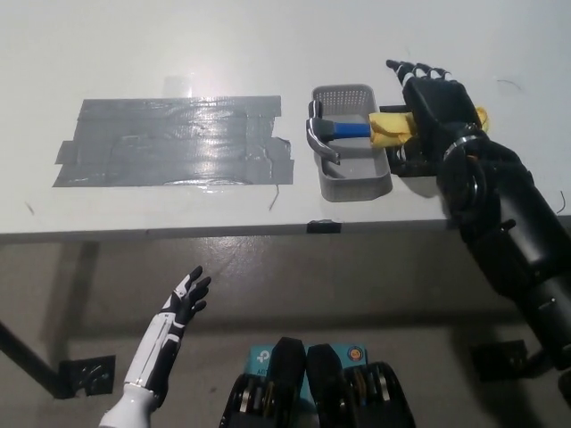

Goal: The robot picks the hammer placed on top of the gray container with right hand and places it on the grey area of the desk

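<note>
The black right hand (434, 94) hovered over the yellow end of the hammer's handle, its fingers (412, 68) spread and stretched forward, closed on nothing that I could see; whether its palm touched the handle I could not tell, for the hand hid that part; the black arm ran back from it over the bench's near right edge and down toward the lower right.

The hammer (343, 129) lay across the top of the gray container (351, 175), its steel head and claw at the left rim, its blue neck spanning the basket's width, its yellow grip (389, 126) jutting out past the right rim and under the hand; the container was a small perforated basket sitting on the white bench (178, 45), near the front edge; just right of it, partly under the arm, showed a dark square patch (412, 166) on the bench top.

Left of the container, just beside it, lay the grey area (169, 141), a broad patch of overlapping shiny tape strips, bare on top.

The white left hand (183, 302) hung in front of the bench's front edge at the lower left, fingers apart, holding nothing.
</note>
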Controlling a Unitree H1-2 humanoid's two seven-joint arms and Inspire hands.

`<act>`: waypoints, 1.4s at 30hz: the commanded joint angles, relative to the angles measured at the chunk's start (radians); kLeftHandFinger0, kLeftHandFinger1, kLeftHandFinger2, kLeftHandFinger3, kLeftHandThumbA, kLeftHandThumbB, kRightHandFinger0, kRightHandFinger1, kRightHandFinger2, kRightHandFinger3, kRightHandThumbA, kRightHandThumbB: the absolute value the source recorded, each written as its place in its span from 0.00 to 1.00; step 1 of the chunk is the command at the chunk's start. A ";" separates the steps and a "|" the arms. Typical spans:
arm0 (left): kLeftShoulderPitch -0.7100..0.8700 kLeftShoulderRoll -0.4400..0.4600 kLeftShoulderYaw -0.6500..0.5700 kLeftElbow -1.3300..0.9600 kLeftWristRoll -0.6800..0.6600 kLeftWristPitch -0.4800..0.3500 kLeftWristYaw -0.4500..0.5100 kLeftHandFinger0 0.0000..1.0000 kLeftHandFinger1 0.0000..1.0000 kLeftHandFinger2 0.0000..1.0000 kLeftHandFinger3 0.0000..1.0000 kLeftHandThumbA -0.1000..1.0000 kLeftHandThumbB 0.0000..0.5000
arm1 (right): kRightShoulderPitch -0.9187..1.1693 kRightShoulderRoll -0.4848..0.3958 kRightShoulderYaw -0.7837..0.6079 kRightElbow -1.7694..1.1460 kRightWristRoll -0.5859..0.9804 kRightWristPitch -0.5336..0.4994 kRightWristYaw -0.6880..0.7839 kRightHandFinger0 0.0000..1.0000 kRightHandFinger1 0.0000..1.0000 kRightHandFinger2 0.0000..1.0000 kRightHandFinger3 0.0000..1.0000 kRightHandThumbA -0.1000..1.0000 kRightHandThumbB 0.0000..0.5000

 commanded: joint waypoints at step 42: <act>-0.045 0.031 0.011 -0.047 -0.038 0.026 -0.030 1.00 1.00 1.00 1.00 1.00 0.17 | -0.093 0.022 -0.043 0.232 0.049 -0.246 -0.502 0.00 0.40 0.79 0.14 0.00 0.41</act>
